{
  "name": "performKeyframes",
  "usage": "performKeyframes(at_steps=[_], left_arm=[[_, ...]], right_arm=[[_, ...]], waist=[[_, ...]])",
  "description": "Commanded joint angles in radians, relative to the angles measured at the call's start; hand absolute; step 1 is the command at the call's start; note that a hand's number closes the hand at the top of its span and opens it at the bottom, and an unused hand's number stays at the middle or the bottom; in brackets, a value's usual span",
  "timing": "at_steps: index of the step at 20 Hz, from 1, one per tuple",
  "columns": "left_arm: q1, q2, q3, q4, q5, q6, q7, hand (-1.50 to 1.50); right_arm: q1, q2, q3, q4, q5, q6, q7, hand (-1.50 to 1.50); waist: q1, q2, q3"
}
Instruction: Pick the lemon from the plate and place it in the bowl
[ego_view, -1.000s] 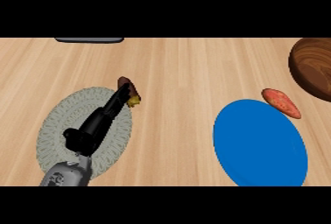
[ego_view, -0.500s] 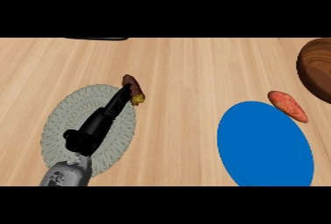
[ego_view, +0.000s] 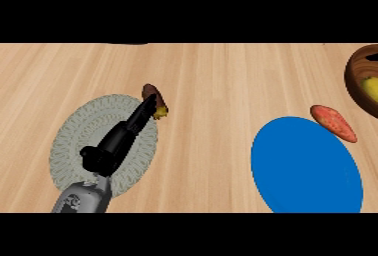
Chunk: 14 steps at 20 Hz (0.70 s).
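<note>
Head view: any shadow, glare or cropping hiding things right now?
Head view: lighting even, no glare or strong shadow; the left hand over the grey round woven mat hides part of the small brown-yellow item; the dark wooden bowl is cropped at the right edge.

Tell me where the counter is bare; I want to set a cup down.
Widest free patch: the wood between the grey plate and the blue plate, running to the far edge. Crowded spots: the grey plate's far rim, where the left hand meets a small brown-yellow item, and the right, with the reddish item and bowl.
</note>
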Motion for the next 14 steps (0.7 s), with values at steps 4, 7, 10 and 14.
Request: performKeyframes(at_steps=[4, 7, 10, 14], left_arm=[[0.015, 0.006, 0.009, -0.005, -0.002, -0.002, -0.003, 0.00], [0.007, 0.022, 0.022, -0.036, 0.020, -0.019, 0.035, 0.00], [-0.021, -0.009, 0.010, 0.010, -0.015, 0.010, -0.017, 0.00], [-0.015, 0.020, 0.029, -0.006, 0.010, -0.021, 0.002, 0.00]], right_arm=[[-0.117, 0.001, -0.101, 0.148, -0.074, 0.059, -0.027, -1.50], [-0.148, -0.038, -0.184, 0.198, -0.154, 0.113, 0.012, -1.50], [-0.170, -0.091, -0.224, 0.248, -0.189, 0.175, 0.069, -1.50], [-0.142, -0.114, -0.269, 0.300, -0.232, 0.202, 0.110, -1.50]], waist=[[0.000, -0.001, 0.000], [0.000, -0.003, 0.001], [-0.006, 0.007, 0.001], [-0.001, 0.009, 0.003]])
